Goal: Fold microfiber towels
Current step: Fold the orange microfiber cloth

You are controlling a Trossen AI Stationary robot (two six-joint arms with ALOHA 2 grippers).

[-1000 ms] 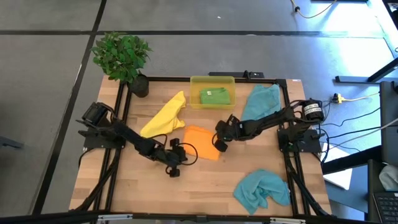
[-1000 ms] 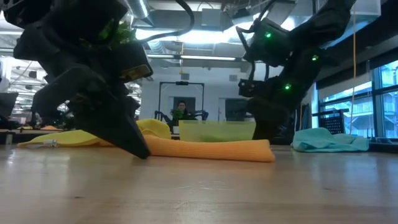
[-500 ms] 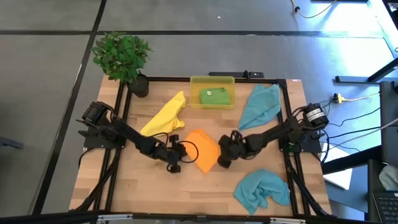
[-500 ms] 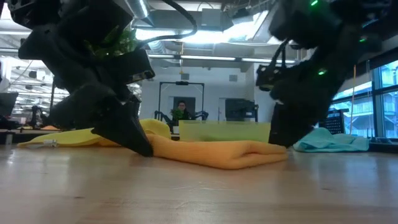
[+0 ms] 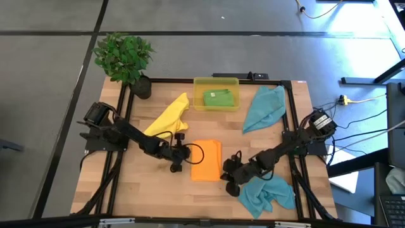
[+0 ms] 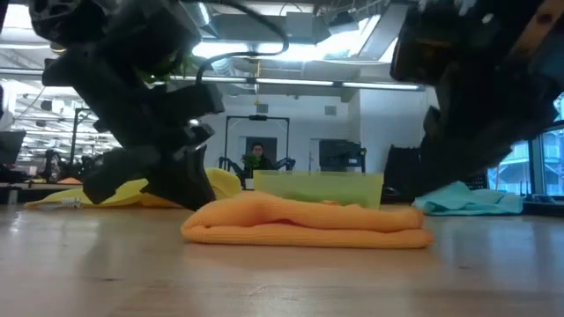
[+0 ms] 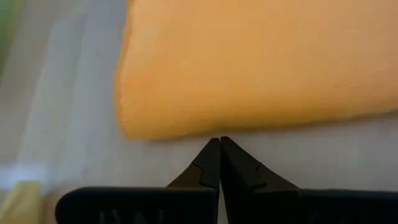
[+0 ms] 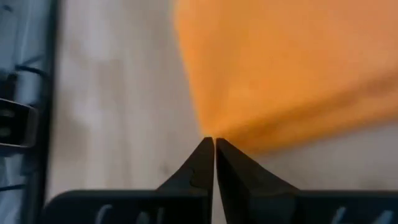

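The orange towel lies folded into a rectangle at the table's middle. In the low view the orange towel shows as a thick stack of layers. My left gripper is shut at the towel's left edge. My right gripper is shut at its near right corner. A yellow towel lies far left. One teal towel lies far right, and another teal towel is bunched near right. A green towel sits folded in the bin. My left gripper has its shut fingertips right at the orange towel's left edge, slanting down from the table's left; whether they touch the cloth I cannot tell. My right gripper is shut just off the orange towel's near right corner, above the table, holding nothing. It slants down from the table's right. The whole folded cloth lies flat on the table.
A potted plant stands at the far left corner outside the black frame. The near left of the table is bare wood. The bunched teal towel lies right beside my right arm.
My right gripper has swept toward the table's near edge with the orange towel's corner. The already folded towel has turned on the table, its long side now running from far to near. My left gripper has edged toward the far edge and rolled, staying shut.
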